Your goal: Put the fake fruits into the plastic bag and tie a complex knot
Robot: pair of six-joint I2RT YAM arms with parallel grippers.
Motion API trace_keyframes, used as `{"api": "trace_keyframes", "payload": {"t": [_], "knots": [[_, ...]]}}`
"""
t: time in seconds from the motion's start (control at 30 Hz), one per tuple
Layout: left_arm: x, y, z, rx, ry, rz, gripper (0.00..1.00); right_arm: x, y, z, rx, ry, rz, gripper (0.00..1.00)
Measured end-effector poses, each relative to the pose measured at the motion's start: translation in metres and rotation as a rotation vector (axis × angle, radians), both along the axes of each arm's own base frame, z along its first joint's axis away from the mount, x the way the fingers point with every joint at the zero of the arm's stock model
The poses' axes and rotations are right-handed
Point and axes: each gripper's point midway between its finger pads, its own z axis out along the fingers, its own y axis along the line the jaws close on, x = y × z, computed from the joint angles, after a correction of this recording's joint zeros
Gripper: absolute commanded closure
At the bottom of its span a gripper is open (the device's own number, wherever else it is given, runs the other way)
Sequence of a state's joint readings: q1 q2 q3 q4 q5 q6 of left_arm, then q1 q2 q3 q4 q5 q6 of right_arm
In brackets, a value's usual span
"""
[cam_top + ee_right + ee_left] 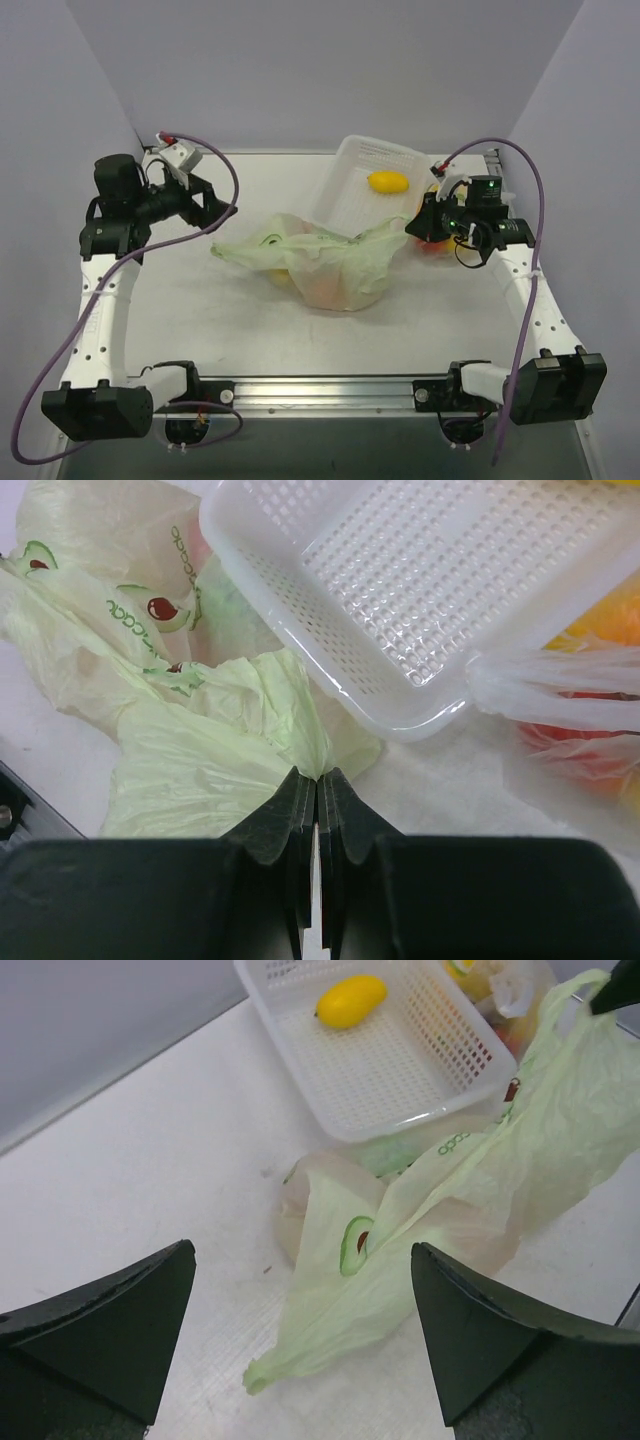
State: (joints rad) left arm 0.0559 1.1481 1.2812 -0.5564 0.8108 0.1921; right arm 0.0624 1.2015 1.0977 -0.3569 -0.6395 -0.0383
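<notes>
Bag (pixel 330 262) lies mid-bench (pixel 200 320), some fruits (pixel 325 290) showing through it. A yellow fruit (pixel 388 182) sits in the basket (pixel 345 165), so loading looks unfinished; no knot is tied. Right tool (pixel 317 778) pinches its edge; left tool (pixel 302 1260) gapes, well apart.

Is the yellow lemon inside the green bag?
No, the lemon lies in the white basket, outside the bag.

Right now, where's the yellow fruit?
Top view: the yellow fruit lies in the white basket at the back, right of centre, just behind the plastic bag and near the right gripper, which pinches the bag's handle.
</notes>
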Motion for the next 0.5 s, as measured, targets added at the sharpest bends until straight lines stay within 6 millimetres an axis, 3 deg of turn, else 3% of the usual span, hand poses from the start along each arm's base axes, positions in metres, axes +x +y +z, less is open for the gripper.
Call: {"api": "trace_keyframes", "payload": {"t": [0.1, 0.2, 0.3, 0.37, 0.5], "knots": [[-0.014, -0.033, 0.022, 0.078, -0.101, -0.128, 0.03, -0.005, 0.006, -0.004, 0.004, 0.025, 0.021, 1.00], [-0.056, -0.106, 0.024, 0.167, -0.199, -0.384, 0.03, -0.007, 0.007, -0.004, 0.005, 0.029, 0.028, 1.00], [-0.094, -0.153, 0.001, 0.248, -0.211, -0.581, 0.03, -0.010, 0.009, -0.004, 0.001, 0.026, 0.038, 1.00], [-0.098, -0.170, -0.019, 0.310, -0.198, -0.637, 0.03, -0.013, 0.008, -0.003, -0.001, 0.020, 0.041, 1.00], [-0.081, -0.193, -0.073, 0.440, -0.134, -0.688, 0.03, -0.017, 0.009, 0.004, 0.001, -0.005, 0.046, 1.00]]}}
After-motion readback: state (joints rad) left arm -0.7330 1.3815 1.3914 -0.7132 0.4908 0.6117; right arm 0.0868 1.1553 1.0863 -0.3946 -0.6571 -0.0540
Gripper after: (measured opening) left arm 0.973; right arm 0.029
